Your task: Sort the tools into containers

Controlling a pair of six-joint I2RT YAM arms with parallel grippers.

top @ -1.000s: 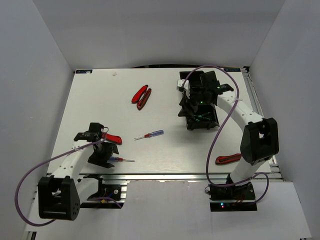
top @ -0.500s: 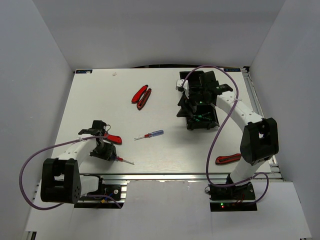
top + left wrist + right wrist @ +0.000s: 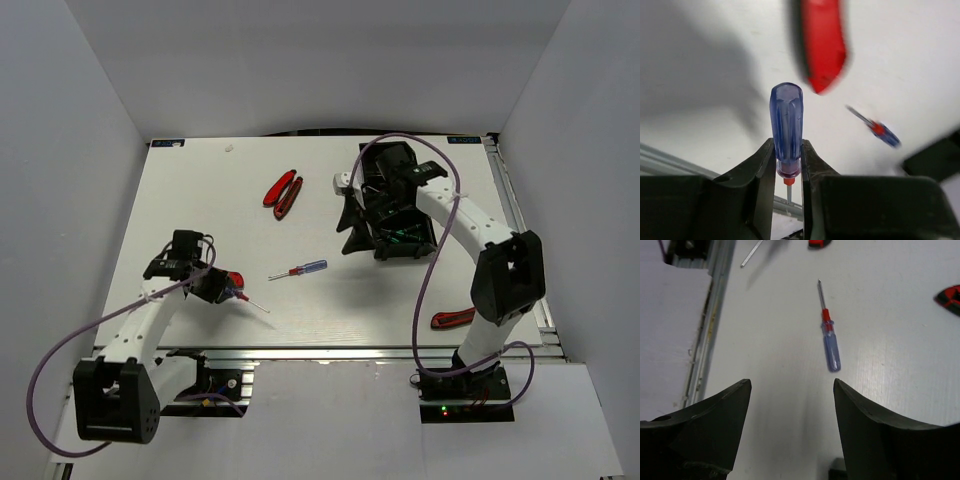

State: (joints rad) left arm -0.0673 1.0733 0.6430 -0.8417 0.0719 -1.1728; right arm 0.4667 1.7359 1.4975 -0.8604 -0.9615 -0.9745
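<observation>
My left gripper [image 3: 788,161] is shut on a blue-and-red screwdriver [image 3: 786,125], which it holds by the lower end of its handle, raised off the table. From above, that left gripper [image 3: 218,287] is at the front left with the shaft [image 3: 258,304] sticking out to the right. A second blue-and-red screwdriver [image 3: 299,269] lies mid-table, ahead of my open, empty right gripper [image 3: 792,386] and seen there as the screwdriver [image 3: 830,342]. The right gripper [image 3: 351,238] hangs just left of the black tray [image 3: 412,251], which the arm largely hides.
A red-handled tool [image 3: 232,280] lies beside the left gripper. Two red knives lie at the back centre. Another red-handled tool [image 3: 453,319] rests by the right arm's base. The table's metal front rail [image 3: 715,300] runs close to the left of the right wrist view.
My left gripper has shut on the screwdriver at the front left and raised it, swinging back a little. My right gripper has moved from over the tray to its left side.
</observation>
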